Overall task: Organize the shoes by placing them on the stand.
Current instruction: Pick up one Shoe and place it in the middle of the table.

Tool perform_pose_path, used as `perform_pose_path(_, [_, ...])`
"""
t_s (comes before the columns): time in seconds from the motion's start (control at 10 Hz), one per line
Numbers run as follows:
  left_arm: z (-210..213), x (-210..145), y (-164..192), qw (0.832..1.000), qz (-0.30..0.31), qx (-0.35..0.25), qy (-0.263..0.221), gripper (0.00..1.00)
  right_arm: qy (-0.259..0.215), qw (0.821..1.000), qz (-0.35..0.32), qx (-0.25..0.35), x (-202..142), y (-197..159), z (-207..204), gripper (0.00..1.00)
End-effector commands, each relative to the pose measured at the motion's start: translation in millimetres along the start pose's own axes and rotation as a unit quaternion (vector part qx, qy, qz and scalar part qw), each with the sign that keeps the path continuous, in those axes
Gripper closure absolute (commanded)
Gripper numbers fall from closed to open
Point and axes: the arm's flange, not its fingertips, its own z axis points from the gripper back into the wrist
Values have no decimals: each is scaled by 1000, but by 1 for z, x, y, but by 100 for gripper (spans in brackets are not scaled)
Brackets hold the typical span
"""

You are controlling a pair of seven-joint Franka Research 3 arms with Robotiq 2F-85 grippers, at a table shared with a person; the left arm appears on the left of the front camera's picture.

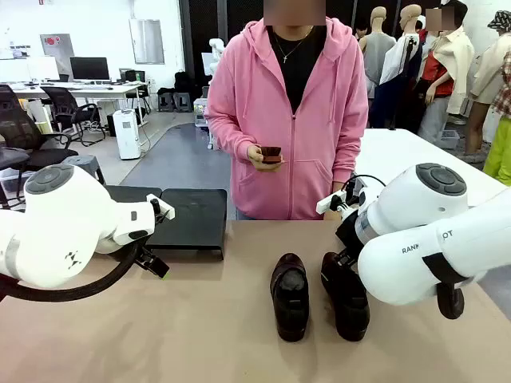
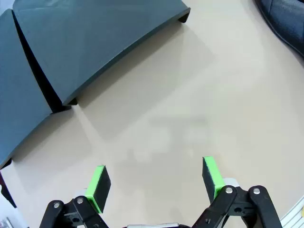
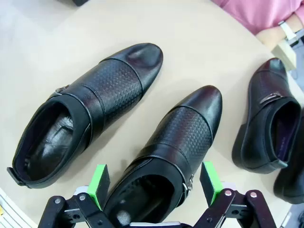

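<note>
R gripper (image 3: 154, 183) released, jaws wide, hanging over the heel end of one shoe (image 3: 175, 142); a 2nd shoe (image 3: 85, 109) lies just beside it, a 3rd shoe (image 3: 266, 123) farther off the other side. We reckon glossy leather's slippery, upper soft: pinch the stiffer collar walls. L gripper (image 2: 154, 180) released too, stand (image 2: 95, 42) ahead of it.

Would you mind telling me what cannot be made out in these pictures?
Fourth shoe: right wrist view, cut off by the right edge.
Stand: front view, its left part behind the left arm.
Right gripper: right wrist view, open over a shoe; contact cannot be told.
</note>
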Motion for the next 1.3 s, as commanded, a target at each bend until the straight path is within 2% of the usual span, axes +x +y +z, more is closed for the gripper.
perform_pose_path(0.0, [0,0,0,1000,0,0,0,0,0,1000,0,0,0,0,0,0])
perform_pose_path(1.2, [0,0,0,1000,0,0,0,0,0,1000,0,0,0,0,0,0])
